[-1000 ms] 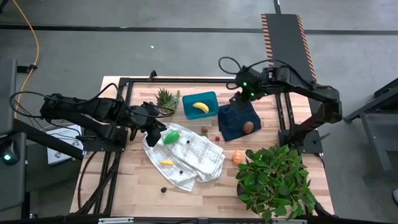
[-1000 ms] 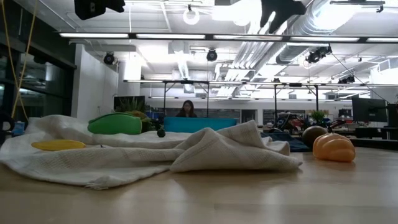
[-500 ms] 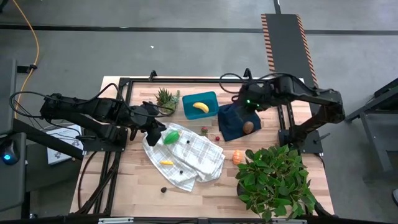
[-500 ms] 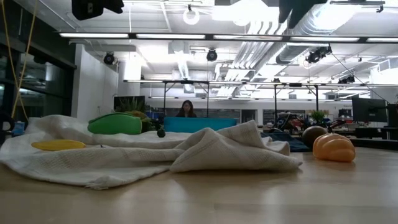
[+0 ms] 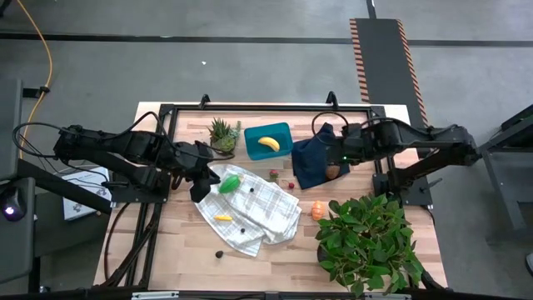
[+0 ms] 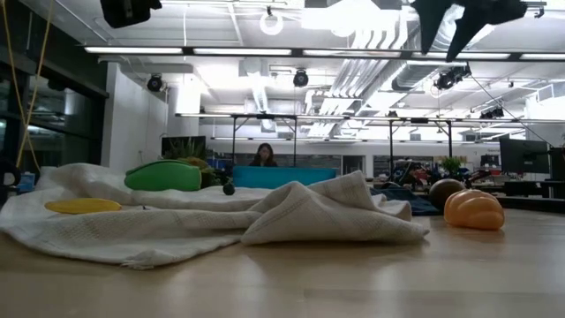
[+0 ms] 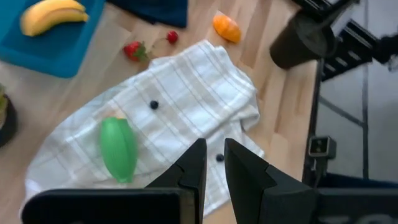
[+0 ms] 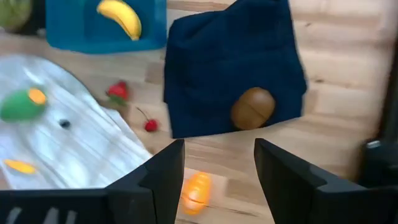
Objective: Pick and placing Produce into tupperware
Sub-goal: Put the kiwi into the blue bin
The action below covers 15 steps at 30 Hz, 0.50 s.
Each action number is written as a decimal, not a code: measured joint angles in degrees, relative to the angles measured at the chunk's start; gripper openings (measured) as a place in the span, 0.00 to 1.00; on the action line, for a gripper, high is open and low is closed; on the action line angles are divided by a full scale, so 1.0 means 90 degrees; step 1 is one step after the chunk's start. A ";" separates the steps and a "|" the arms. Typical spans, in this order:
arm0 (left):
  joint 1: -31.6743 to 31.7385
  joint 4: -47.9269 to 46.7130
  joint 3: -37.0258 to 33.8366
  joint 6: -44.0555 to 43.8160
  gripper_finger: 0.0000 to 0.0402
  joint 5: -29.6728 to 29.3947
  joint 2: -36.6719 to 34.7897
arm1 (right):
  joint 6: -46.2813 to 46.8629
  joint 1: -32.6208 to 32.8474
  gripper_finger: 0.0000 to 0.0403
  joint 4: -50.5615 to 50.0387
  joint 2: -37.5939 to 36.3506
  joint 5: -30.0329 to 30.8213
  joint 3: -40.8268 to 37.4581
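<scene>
Right gripper (image 5: 340,156) is hovering over the dark navy cloth (image 5: 312,162) at the far right of the wooden table (image 5: 275,258), fingers spread apart and holding nothing. The brown rounded produce piece (image 8: 252,107) is lying on that cloth just ahead of and below the fingertips, roughly in line with the right-hand one in the right wrist view; its shape is nearly round, so I see no clear long axis to line up with. The right arm is plainly the nearer one. The likely next move is a move across and down onto the brown piece.

Left gripper (image 5: 200,177) is waiting over the left edge of the white checked towel (image 5: 258,212), fingers nearly together, nothing visibly between them. The green oblong piece (image 7: 118,148) is lying just beside its tips.

The teal-blue rectangular plastic tupperware (image 5: 268,140) is sitting far centre, left of the cloth, with one yellow banana (image 5: 268,143) inside.

Count, largest first:
- one leafy potted plant (image 5: 366,242), near right
- one spiky small plant (image 5: 221,132)
- one orange piece (image 5: 318,210)
- one small yellow piece (image 5: 221,217)
- two red berries (image 5: 274,175)
- several dark tiny berries (image 5: 219,254), number uncertain.
</scene>
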 joint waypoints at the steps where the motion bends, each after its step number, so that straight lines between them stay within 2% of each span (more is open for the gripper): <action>1: 0.0000 -0.0009 0.0000 0.0088 0.12 0.0082 0.0000 | 0.0167 -0.0037 0.46 0.0158 -0.0004 -0.0008 -0.0071; 8: 0.0000 -0.0060 0.0000 0.0564 0.12 0.0225 -0.0002 | 0.0900 -0.0474 0.46 0.0464 0.0237 -0.0668 -0.0193; 15: 0.0000 -0.0060 0.0000 0.0896 0.12 0.0215 0.0000 | 0.1130 -0.0868 0.46 0.0564 0.0721 -0.0932 -0.0193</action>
